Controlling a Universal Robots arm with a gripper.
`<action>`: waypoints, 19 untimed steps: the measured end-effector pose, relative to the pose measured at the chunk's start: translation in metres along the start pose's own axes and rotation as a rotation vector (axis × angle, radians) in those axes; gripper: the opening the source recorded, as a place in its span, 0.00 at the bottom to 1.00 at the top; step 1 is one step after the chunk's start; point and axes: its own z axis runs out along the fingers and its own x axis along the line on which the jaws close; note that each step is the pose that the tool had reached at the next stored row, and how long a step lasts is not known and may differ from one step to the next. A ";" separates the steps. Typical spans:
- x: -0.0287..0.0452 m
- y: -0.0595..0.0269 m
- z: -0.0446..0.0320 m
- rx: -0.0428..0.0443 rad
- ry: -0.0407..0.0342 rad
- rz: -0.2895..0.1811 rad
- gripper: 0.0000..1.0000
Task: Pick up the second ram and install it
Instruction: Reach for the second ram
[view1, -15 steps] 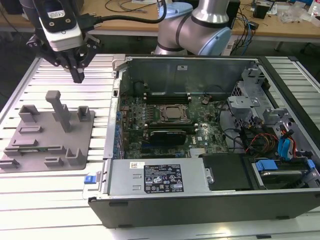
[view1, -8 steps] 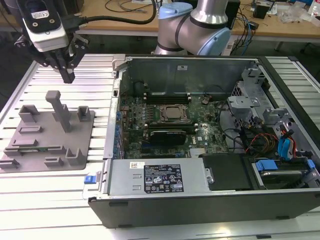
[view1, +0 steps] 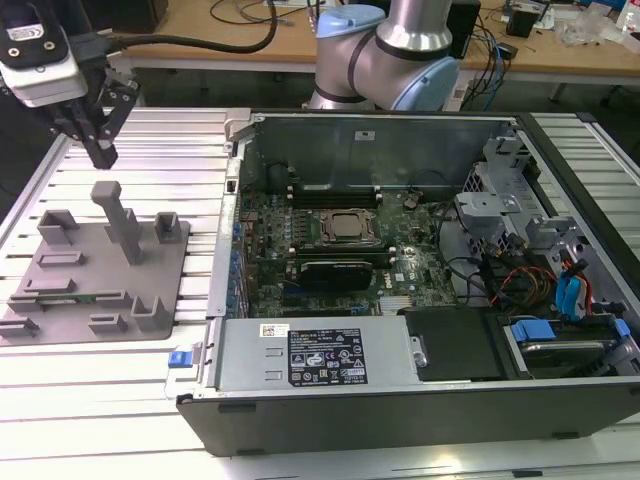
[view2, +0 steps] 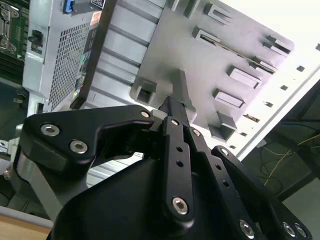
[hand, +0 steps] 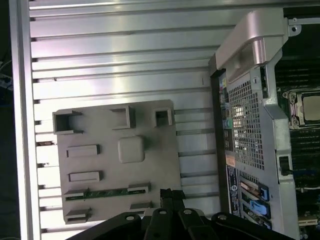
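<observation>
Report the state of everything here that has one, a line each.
gripper: shut, empty, raised over the grey holder plate.
second ram: lying in a slot of the grey holder plate, not gripped.
computer case: lying on its side, open, with the side panel off.

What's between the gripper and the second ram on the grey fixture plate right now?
In the exterior view the tall grey post on the grey plate stands between the gripper above and the second ram lying in its holders.

Bright light — strong glare whitens the table (view1: 100, 400).
</observation>
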 end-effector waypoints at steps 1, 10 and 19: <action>0.0045 -0.0003 0.0002 0.0000 0.0000 0.000 0.08; 0.0371 -0.0029 0.0040 0.0001 0.0001 0.000 0.08; 0.0445 -0.0043 0.0068 0.0001 0.0000 0.000 0.08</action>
